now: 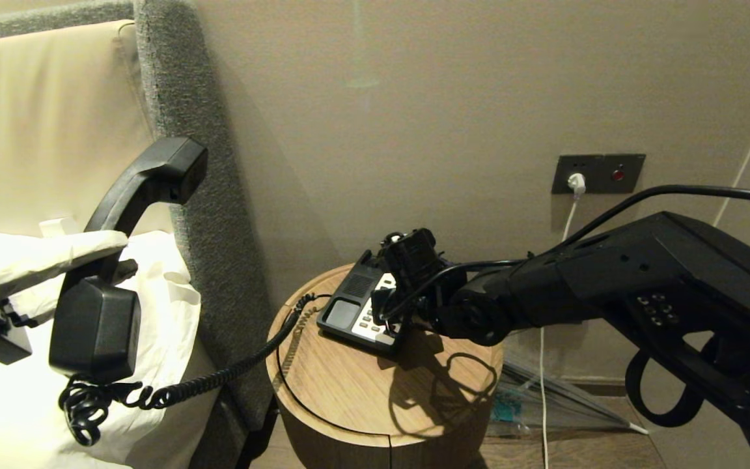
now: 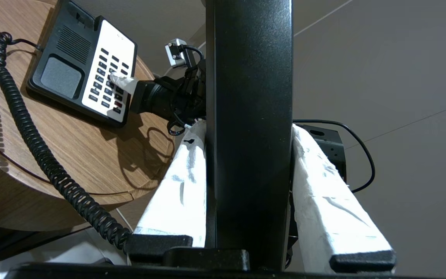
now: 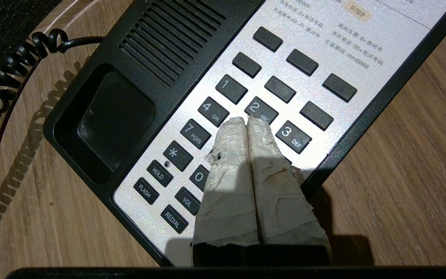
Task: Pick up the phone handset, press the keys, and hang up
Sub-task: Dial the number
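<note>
The left gripper clamps the phone handset clear of the phone base. The right gripper, fingers pressed together, sits on the keys; its broad tip risks striking two keys.

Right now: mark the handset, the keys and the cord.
handset (image 1: pixel 98 319), head view, lower blocky end.
keys (image 3: pixel 223 88), right wrist view, the 1 key.
cord (image 2: pixel 25 124), left wrist view, mid-coil over the table.
</note>
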